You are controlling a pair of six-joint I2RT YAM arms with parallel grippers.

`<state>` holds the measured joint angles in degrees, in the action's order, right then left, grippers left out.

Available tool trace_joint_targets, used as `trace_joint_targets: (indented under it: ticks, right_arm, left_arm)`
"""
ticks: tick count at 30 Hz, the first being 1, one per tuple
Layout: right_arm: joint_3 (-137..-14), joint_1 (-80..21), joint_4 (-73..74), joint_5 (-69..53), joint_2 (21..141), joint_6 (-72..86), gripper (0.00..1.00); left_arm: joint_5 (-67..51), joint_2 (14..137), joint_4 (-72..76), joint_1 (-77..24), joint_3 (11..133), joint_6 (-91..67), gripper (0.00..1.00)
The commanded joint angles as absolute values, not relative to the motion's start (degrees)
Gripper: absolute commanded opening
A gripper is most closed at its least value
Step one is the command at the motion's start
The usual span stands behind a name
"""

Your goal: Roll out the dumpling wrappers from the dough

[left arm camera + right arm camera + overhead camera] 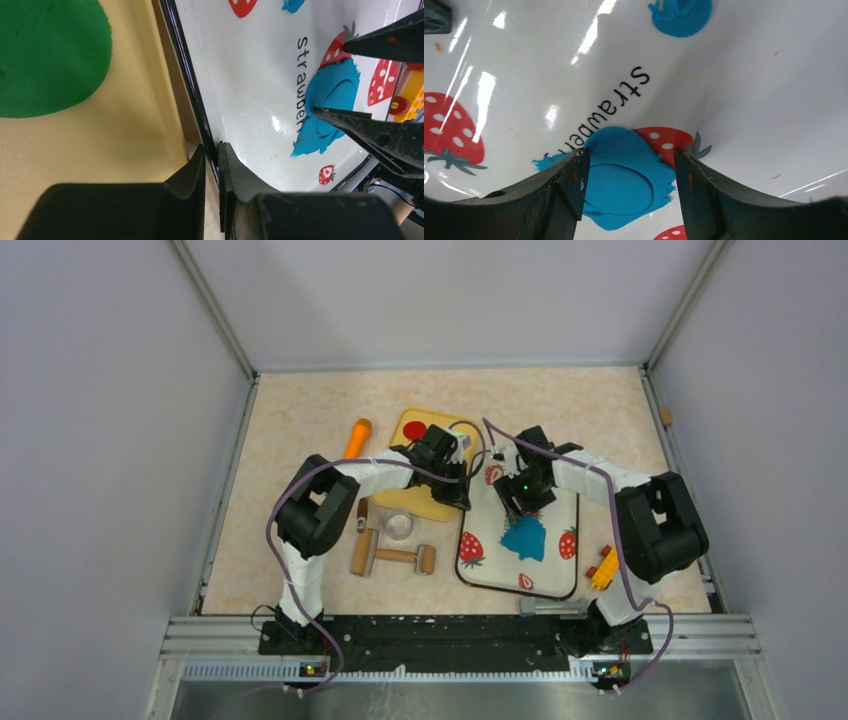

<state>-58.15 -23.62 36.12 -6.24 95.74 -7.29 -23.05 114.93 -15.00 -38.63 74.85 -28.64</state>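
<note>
Right tool (629,167) hangs wide open astride the dough (621,142), flattened near the middle of the tray (240,100), a round outline (616,186) scored in it. Left tool (212,162) narrowly pinches the tray's rim. Lifting could tear the thin clay, and a slipping pinch would let the tray slide.

You've got two dough pieces (624,175), one tray (545,575), one green disc (45,55), one red disc (414,430), one wooden roller (393,556).

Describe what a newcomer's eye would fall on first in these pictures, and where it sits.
The bright-blue dough, ragged-edged with a round outline pressed in, lies on the white strawberry tray, showing between the fingers of the open right gripper. The left gripper pinches the tray's black rim, beside a green disc on a yellow board.
</note>
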Motion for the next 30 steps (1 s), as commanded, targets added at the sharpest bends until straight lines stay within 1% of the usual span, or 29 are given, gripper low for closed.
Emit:
trace_joint_targets:
  ticks: [1, 6, 10, 16, 20, 25, 30]
  right_arm:
    - [-60.51, -24.15, 37.83, -12.81, 95.44, -3.89, 0.64]
    - [-61.21, -25.74, 38.31, -10.43, 97.63, -6.48, 0.71]
    - [-57.87, -26.63, 38.17, -5.36, 97.97, -9.17, 0.7]
    - [-54.04, -27.53, 37.6, -2.67, 96.46, -11.7, 0.69]
    - [-52.95, -28.21, 37.08, -1.42, 97.46, -12.9, 0.68]
    - [-52.64, -28.03, 36.06, 2.28, 98.56, -13.31, 0.65]
    - [-54.38, -26.21, 35.99, 2.83, 98.71, -12.75, 0.54]
  left_arm:
    - [-23.76, 116.69, -12.87, -39.02, 75.44, -27.96, 0.03]
    - [-24.01, 117.16, -12.92, -39.03, 75.97, -28.04, 0.02]
    - [-23.75, 117.08, -12.83, -38.94, 76.08, -27.95, 0.0]
    - [-23.2, 117.28, -12.9, -38.87, 76.3, -27.95, 0.0]
    - [-23.27, 117.83, -13.24, -38.76, 76.96, -28.03, 0.0]
    - [-23.18, 118.12, -13.53, -38.68, 77.5, -27.95, 0.0]
    - [-23.36, 118.28, -13.77, -38.67, 77.82, -27.54, 0.0]
